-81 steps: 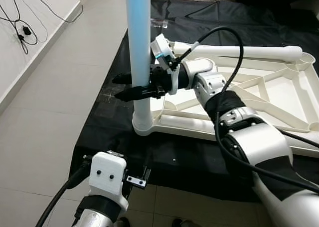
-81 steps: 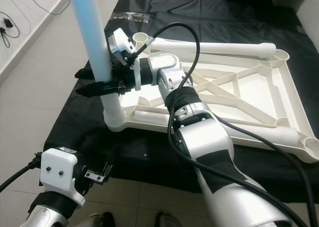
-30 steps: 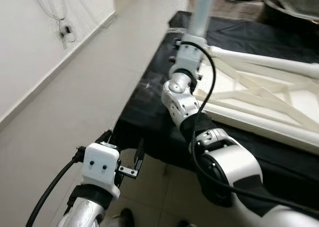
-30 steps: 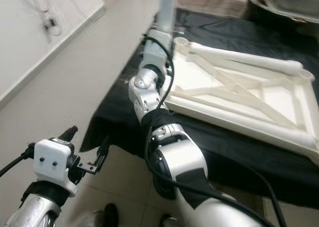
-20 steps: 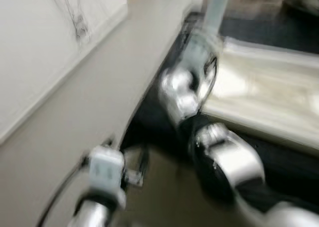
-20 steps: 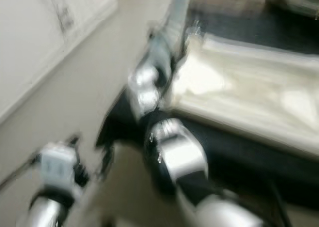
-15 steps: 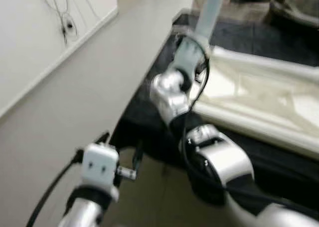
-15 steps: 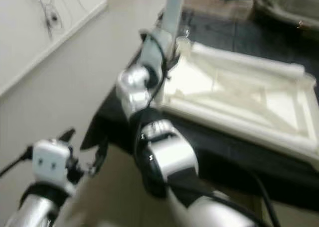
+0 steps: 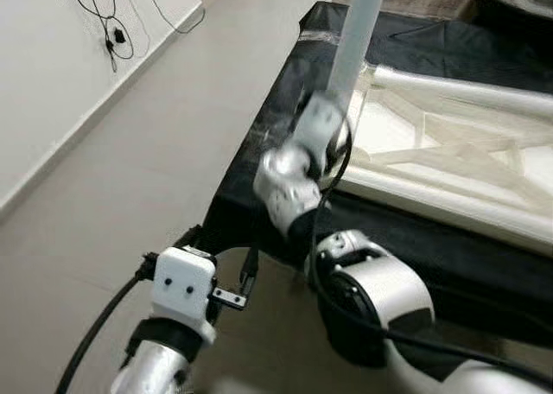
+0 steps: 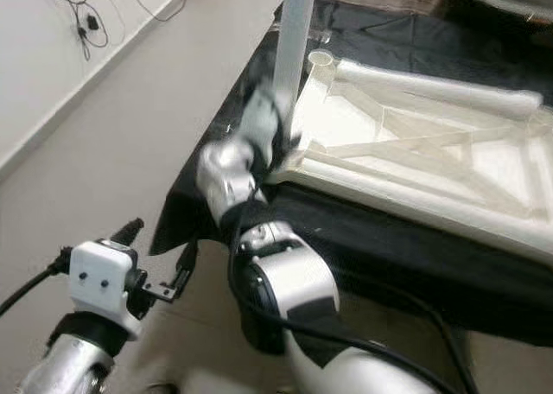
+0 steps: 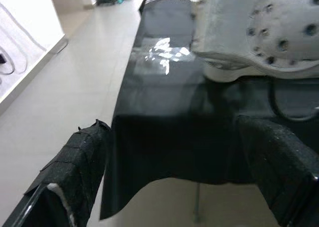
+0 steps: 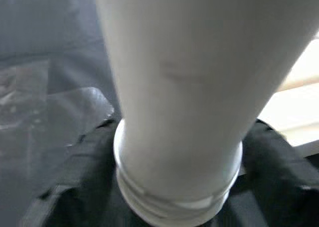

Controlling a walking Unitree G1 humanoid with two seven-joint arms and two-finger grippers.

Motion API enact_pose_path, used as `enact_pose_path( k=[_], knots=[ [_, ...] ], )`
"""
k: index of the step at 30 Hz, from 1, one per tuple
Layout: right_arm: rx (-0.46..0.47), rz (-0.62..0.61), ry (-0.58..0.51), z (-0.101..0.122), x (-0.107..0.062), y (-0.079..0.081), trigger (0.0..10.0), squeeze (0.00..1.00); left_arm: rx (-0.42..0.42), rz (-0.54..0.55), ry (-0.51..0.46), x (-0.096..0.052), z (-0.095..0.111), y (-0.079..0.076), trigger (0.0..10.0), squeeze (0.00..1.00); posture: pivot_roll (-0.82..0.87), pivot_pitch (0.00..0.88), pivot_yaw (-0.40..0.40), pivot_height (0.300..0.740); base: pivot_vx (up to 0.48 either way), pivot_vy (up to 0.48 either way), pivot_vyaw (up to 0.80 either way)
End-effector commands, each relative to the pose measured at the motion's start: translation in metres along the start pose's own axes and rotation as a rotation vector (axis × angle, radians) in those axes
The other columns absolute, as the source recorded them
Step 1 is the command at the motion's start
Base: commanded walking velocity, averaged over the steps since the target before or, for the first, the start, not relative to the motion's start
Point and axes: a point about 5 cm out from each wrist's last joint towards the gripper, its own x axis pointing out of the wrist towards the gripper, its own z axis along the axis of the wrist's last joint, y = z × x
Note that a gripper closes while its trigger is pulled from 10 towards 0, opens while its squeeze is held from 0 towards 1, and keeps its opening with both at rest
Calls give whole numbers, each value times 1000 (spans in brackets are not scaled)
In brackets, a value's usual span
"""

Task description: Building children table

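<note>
**We Reached Around the Table Leg at the Corner**

Closest to us, our left gripper (image 9: 226,264) hung low over the pale floor (image 9: 104,187), just off the near edge of the black sheet (image 10: 380,264). Its two black fingers (image 11: 75,172) were spread wide apart and held nothing.

A bit farther, our right arm (image 10: 276,282) reached out over the near left corner of the sheet. Our right gripper (image 9: 321,126) was blurry there, up against the tall pale leg (image 9: 356,31). In the right wrist view the round leg (image 12: 189,87) sat right between the dark fingers (image 12: 75,162), which were open around it. The leg stood almost straight up, leaning a tiny bit, at the near left corner of the white table top (image 10: 406,161).

The table top lay upside down on the black sheet, with its ribs showing. Along its far edge lay another white leg (image 10: 432,87) on its side.

Far off to the left, black cables (image 9: 112,22) hung down the white wall (image 9: 43,92).
</note>
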Motion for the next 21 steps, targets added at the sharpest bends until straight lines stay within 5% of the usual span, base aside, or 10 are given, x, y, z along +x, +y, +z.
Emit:
enact_pose_path(
  k=[1, 9, 10, 21],
  knots=[
    [20, 9, 0, 4, -1, 2, 10000, 1000, -5, -6, 13, -1, -3, -1, 10000, 0, 124, 205, -44, 740, 0, 0, 0],
    [39, 32, -16, 8, -3, 5, 10000, 1000, -1, -6, 15, 0, -5, 1, 10000, 0, 119, 195, -38, 740, 0, 0, 0],
    [43, 39, -25, 9, -3, 5, 10000, 27, 1, -6, 15, 0, -5, 1, 10000, 0, 119, 195, -38, 740, 0, 0, 0],
    [-6, 183, -60, 0, 6, -3, 10000, 0, 27, -15, 5, 6, -9, 5, 10000, 0, 96, 146, -28, 740, 0, 0, 0]
  ],
)
